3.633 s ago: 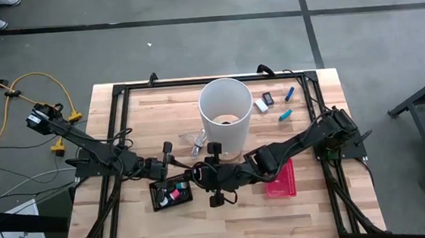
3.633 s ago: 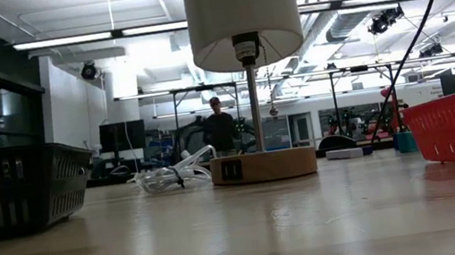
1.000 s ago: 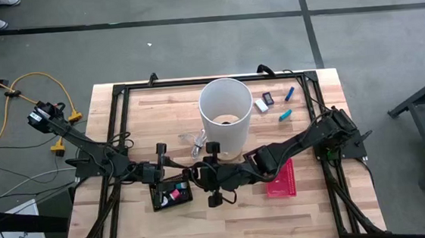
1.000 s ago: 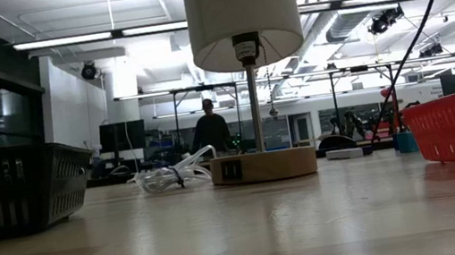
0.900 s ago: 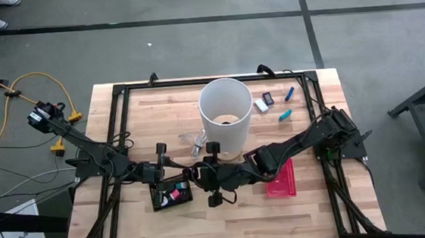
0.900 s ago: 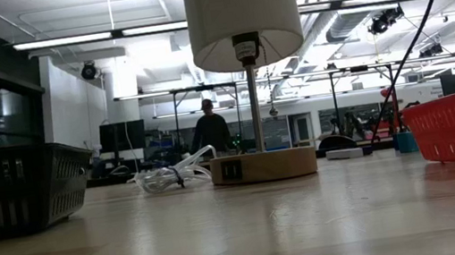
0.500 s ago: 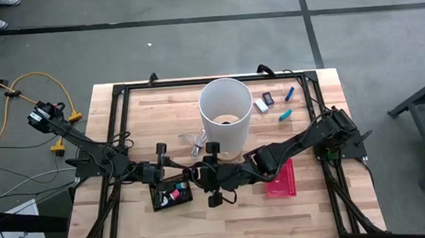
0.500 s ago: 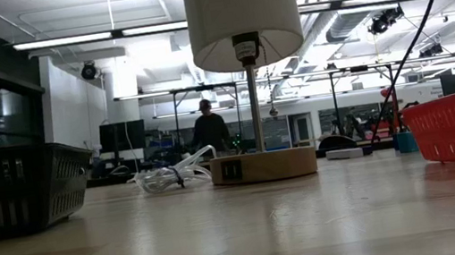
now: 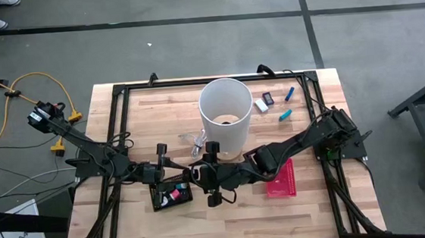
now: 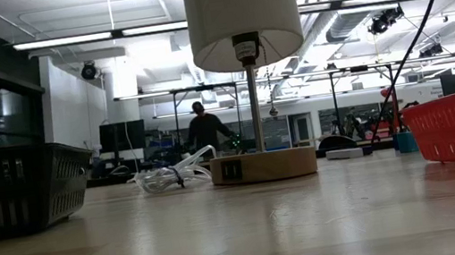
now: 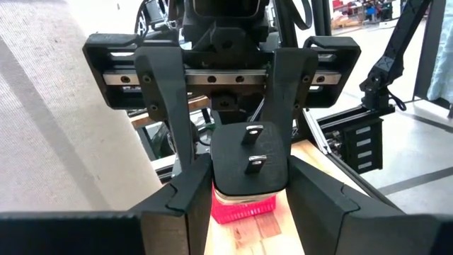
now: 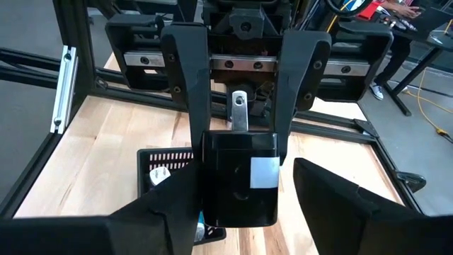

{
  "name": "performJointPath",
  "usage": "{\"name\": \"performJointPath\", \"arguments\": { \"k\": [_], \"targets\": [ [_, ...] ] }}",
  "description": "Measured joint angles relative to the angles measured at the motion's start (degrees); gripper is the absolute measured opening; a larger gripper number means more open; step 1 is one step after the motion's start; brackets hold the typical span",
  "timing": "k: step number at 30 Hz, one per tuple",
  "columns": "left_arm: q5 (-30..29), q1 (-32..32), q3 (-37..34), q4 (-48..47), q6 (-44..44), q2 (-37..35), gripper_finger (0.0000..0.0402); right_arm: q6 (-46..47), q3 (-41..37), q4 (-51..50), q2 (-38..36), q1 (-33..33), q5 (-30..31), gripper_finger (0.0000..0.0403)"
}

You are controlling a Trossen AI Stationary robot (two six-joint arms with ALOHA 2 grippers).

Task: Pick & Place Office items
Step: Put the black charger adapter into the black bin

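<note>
Bench (image 9: 136, 117), front part: the left gripper (image 11: 251, 193) and the right gripper (image 12: 248, 180) are met nose to nose, above the inner edge of a flat black mesh tray (image 9: 158, 201). A black rectangular plug-like block (image 11: 251, 159), with two metal prongs on one face and a white label on another, is held between them. The left gripper is pinched onto this block, with a finger pressed against either side. The right gripper is spread. In the right wrist view a gap is seen between the block and one of its fingers (image 12: 333, 198).

Inside the tray, small pink, teal and white pieces (image 9: 176, 192) are seen lying together. Their exact number cannot be told.

A red mesh basket (image 9: 282, 180) is set just beside the right forearm, on the right half of the bench.

Bench, middle: a lamp with a tall white cylindrical shade (image 9: 226, 114) is stood on a round wooden base (image 10: 263, 165). A bundle of clear cable (image 9: 198, 143) is laid against its left side.

Bench, far right corner: a white block (image 9: 262, 106) and a small black piece (image 9: 268, 98) are found side by side near the shade. A short blue stick (image 9: 289, 93) and a short teal stick (image 9: 284, 115) are laid a little farther right, apart from each other.

Beyond the bench: a person in dark clothing (image 10: 203, 129) is seen in the room, well away from both arms.
</note>
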Motion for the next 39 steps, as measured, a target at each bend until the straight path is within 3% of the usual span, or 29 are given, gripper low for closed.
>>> {"name": "performJointPath", "arguments": {
  "k": [22, 31, 39],
  "targets": [
    [-2.4, -0.3, 0.0, -0.8, -0.4, 0.0, 0.0149, -0.4, 0.0, -1.6, 0.0, 1.9, 1.0, 0.0208],
    [-7.5, -2.4, 0.0, -2.9, -1.1, 0.0, 0.0149, 1.1, 0.0, -5.9, -2.7, 2.5, 1.5, 0.0208],
    [-9.2, -3.2, 0.0, -15.8, -15.5, 0.0, 0.0149, 6.8, -0.1, -12.1, -3.6, 3.9, 1.6, 0.0208]
  ]
}}
